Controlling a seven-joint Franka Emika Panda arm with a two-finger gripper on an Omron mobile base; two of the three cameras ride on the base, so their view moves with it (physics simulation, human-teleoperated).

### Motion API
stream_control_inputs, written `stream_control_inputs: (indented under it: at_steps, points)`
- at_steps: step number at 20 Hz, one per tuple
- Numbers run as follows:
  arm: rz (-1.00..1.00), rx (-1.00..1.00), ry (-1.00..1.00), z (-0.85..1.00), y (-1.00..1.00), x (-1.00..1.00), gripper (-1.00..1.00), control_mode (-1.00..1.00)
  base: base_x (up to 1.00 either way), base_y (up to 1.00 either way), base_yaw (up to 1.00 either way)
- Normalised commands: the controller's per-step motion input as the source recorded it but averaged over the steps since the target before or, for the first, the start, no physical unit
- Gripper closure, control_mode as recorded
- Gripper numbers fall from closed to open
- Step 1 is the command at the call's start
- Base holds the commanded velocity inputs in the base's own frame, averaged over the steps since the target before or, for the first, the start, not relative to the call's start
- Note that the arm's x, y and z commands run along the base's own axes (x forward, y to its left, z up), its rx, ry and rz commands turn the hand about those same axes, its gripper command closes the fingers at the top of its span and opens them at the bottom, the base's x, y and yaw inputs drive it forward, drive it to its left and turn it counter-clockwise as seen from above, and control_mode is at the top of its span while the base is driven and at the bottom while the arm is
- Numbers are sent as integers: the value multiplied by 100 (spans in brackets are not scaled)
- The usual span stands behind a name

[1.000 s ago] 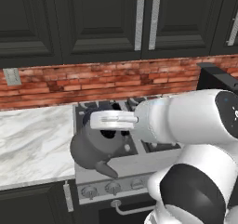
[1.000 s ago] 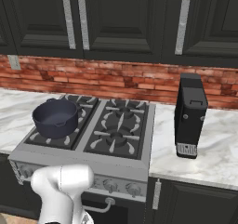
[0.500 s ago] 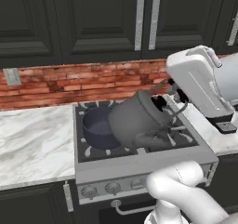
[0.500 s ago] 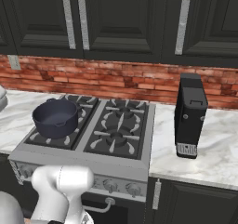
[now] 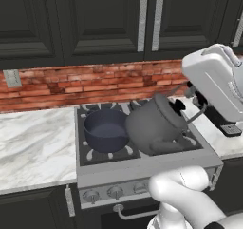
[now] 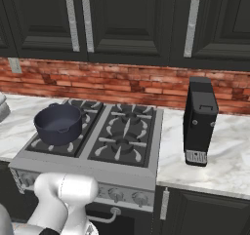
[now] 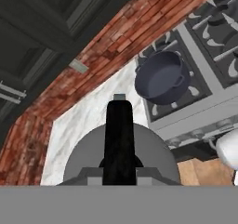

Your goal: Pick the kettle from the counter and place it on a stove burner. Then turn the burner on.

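Dark-grey kettle (image 5: 154,123), dark-blue pot (image 5: 105,129), grey-veined white counter (image 5: 33,149), red brick backsplash (image 5: 90,83).

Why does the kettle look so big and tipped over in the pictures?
Left base view: the kettle hangs close to the camera, so it looms larger than the pot. Hand view: the camera rides on the rolled hand, so the brick wall slants and the kettle looks huge.
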Motion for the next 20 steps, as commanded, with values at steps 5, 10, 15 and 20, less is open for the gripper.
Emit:
stream_control_inputs:
  at_steps: [5,10,15,20]
  points:
    - [-44,-25,8,-31,-6,-17,100,-100,0,0,0]
    - [-24,-18,3,-20,0,-2,100,-100,0,0,0]
    - [0,1,0,0,-16,1,100,-100,0,0,0]
    - [0,2,0,0,-52,3,100,-100,0,0,0]
